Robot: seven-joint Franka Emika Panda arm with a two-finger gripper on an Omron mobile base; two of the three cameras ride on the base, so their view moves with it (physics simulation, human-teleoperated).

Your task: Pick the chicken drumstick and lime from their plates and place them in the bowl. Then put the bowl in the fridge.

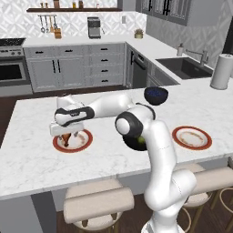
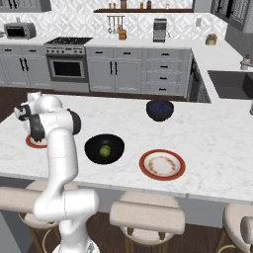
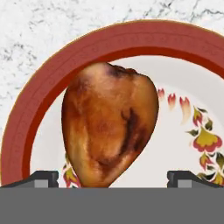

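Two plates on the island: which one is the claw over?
The plate with the chicken drumstick, at the claw. The other plate sits bare beyond the black bowl, away from the claw.

There are two plates with a red-brown rim on the marble island: one plate [image 1: 73, 141] is at the left under the arm, and the other plate [image 1: 191, 137] is at the right. There is one chicken drumstick [image 3: 109, 124], and it is over the left plate. There are two bowls: one black bowl [image 2: 104, 148] and one dark blue bowl [image 2: 159, 109]. One lime [image 2: 105, 150] lies inside the black bowl. I count one paper towel roll [image 1: 221, 71], one sink [image 1: 184, 67], one oven [image 2: 67, 65] and one microwave [image 2: 19, 30]. In front of the island I see three stools [image 2: 146, 216].
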